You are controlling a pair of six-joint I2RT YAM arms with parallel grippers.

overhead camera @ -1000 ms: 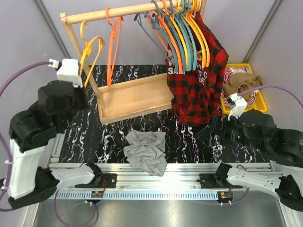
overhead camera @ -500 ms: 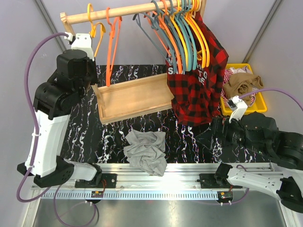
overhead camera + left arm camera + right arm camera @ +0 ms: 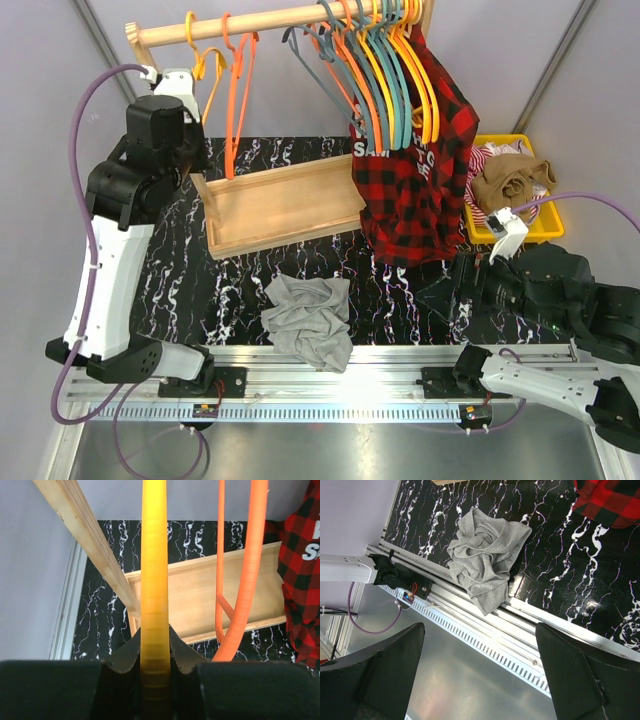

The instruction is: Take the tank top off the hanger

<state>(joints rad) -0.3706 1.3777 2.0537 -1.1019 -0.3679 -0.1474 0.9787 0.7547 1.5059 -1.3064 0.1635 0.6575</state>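
The grey tank top [image 3: 308, 318] lies crumpled on the black marbled table near the front rail, off any hanger; it also shows in the right wrist view [image 3: 487, 560]. My left gripper [image 3: 154, 650] is shut on the bare yellow hanger [image 3: 154, 570], raised at the rack's left end. The hanger's hook [image 3: 191, 35] sits over the wooden rod. In the top view the left fingers are hidden behind the wrist [image 3: 160, 125]. My right gripper [image 3: 480, 626] is open and empty, at the right [image 3: 440, 285], apart from the tank top.
The wooden rack [image 3: 280, 205] stands at the back with an orange hanger [image 3: 238, 90] beside the yellow one and several hangers farther right. A red plaid shirt [image 3: 415, 190] hangs there. A yellow bin [image 3: 540, 225] of clothes is at the right edge.
My left arm has carried the yellow hanger to the rack, so its hook now rests over the rod. The right arm has hardly moved. The tank top has not moved.
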